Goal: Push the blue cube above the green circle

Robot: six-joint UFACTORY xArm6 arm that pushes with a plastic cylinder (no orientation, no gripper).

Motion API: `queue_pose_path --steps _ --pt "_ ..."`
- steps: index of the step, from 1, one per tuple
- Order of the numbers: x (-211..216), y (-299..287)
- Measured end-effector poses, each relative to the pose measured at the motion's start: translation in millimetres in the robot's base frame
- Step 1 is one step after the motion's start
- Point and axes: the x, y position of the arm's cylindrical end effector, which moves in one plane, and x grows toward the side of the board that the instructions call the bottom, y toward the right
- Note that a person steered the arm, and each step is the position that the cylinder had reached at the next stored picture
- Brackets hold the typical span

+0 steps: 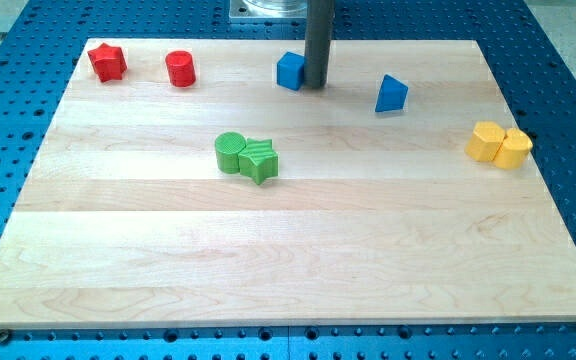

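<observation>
The blue cube (289,71) sits near the view's top, a little left of centre. My tip (314,85) stands right against the cube's right side, the dark rod rising out of the view's top. The green circle (231,152) lies lower and to the left of the cube, near the board's middle. A green star (259,160) touches the circle's right side.
A red star (107,62) and a red cylinder (180,68) sit at the top left. A blue triangle (391,94) lies right of my tip. Two yellow blocks (499,145) touch each other at the right edge. The wooden board (288,270) rests on a blue perforated table.
</observation>
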Motion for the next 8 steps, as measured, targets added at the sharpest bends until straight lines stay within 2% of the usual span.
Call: queue_pose_path --steps 2,3,4,5,6,7,8 --pt "-1 7" --pt "-31 22" --pt "-37 -10" --pt "-26 -31" --pt "-10 28" --pt "-5 29" --pt "-5 -24"
